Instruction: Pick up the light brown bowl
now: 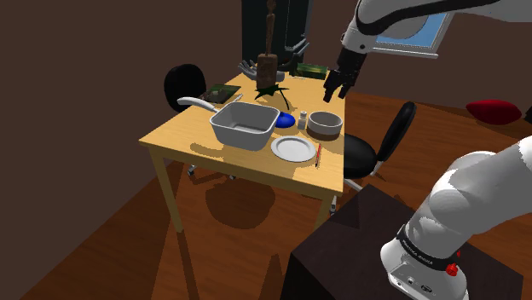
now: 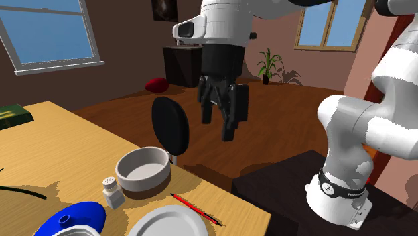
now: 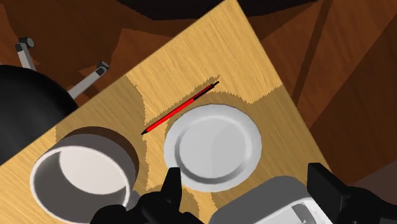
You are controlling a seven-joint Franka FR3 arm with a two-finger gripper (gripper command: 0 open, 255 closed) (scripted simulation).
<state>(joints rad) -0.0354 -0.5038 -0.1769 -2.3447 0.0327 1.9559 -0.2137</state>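
On the table (image 1: 183, 128), at the edge beside the black chair (image 2: 169, 125): you find the bowl (image 2: 143, 169) standing upright, light brown outside and pale inside, with nothing in it
Neighbours: a small shaker (image 2: 112, 191) sits just beside the bowl; the white plate (image 3: 213, 146) and the red pen (image 3: 180, 108) lie near it but apart from it
Bowl's handling: judge it stiff and fairly light; the wall looks smooth and nearly straight, so it may slip under a weak pinch, and a knock could push it towards the table edge
Where to take hold: go for the rim, one finger inside and one outside the wall, on the side away from the shaker
Arm: it reaches out from the stand over the table's chair side, wrist turned down so the hand points at the tabletop
Gripper (image 2: 224, 110): its fingers are spread apart and hold nothing; it hangs well above the table
Alignment: in the wrist view the bowl lies outside the finger pair, beside one finger, with the plate between them, so you need to shift over the rim before descending
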